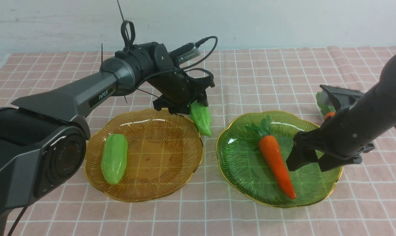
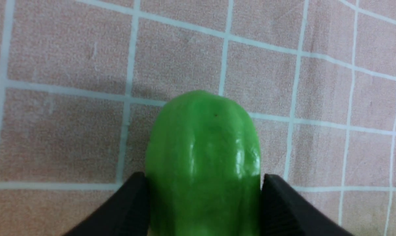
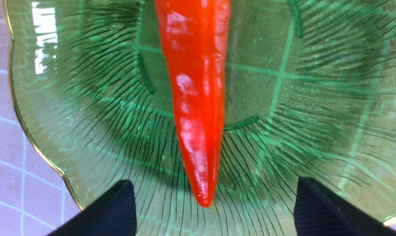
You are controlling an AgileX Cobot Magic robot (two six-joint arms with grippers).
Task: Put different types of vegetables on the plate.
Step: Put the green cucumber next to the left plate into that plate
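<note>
Left wrist view: the left claw (image 2: 203, 183) is closing on the green gourd (image 2: 202, 137) near one end, mid-bench (image 1: 204, 213) between amber plate (image 1: 158, 157) and green plate (image 1: 240, 157); slick plastic could squirt free. Right claw (image 3: 214, 182) hangs released over the plated carrot (image 3: 194, 82).

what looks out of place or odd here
Nothing spilled or broken. One light-green ridged plastic gourd lies on the checked cloth between the amber glass plate and the green glass plate, the left tool straddling it. An orange plastic carrot sits off-plate, mostly hidden behind the right arm.
</note>
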